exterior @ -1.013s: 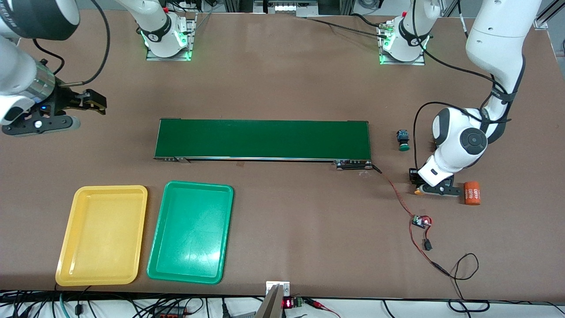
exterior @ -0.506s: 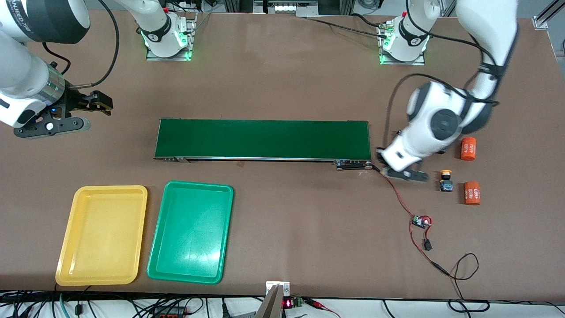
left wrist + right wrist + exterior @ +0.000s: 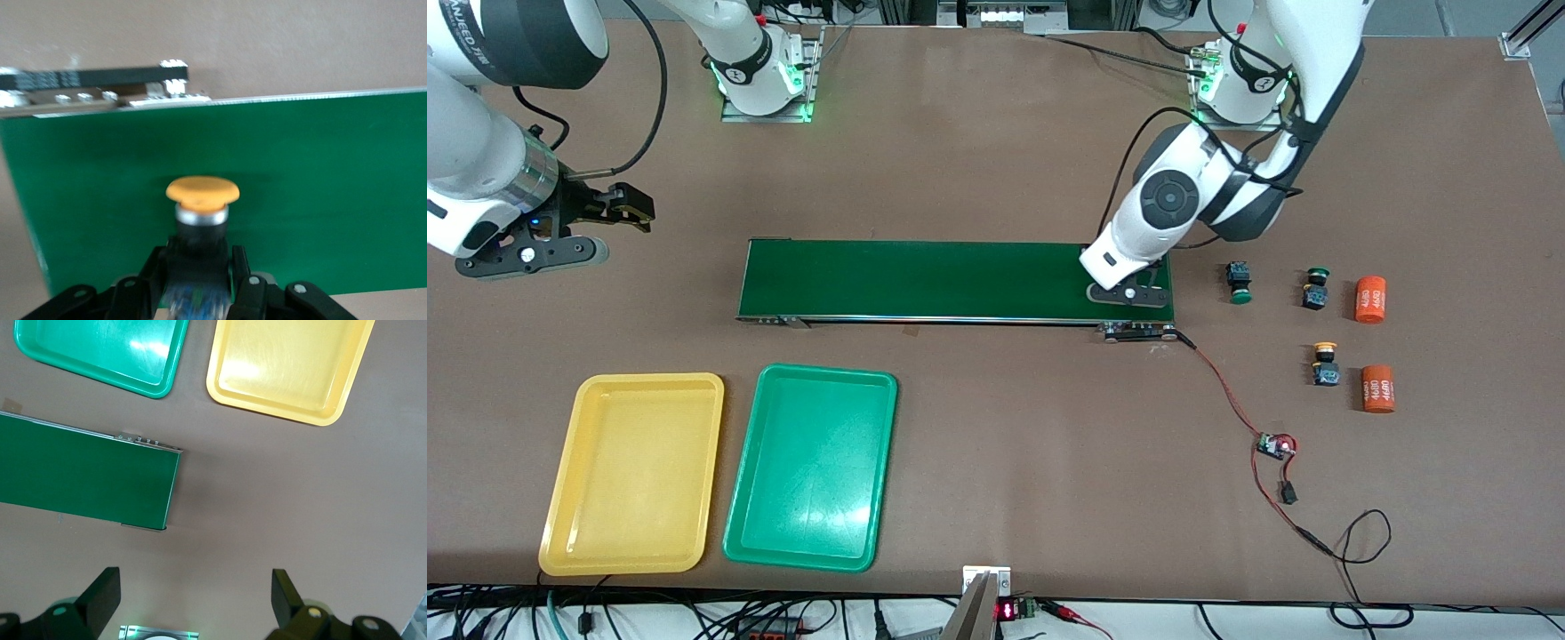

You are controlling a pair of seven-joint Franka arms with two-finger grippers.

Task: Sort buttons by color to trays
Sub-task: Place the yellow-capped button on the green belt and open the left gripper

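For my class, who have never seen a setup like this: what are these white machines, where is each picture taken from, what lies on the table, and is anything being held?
The white machines are two robot arms bolted to a brown table. One picture looks down from a high camera facing them; the other two come from cameras on each arm's wrist.

On the table lie a long green conveyor belt, a yellow tray and a green tray, both empty. Toward the left arm's end lie two green-capped buttons, one yellow-capped button, two orange cylinders and a small wired circuit board.

The left end effector is over the belt's end, its fingers closed on another yellow-capped button. The right end effector waits, open and empty, over bare table at the right arm's end.
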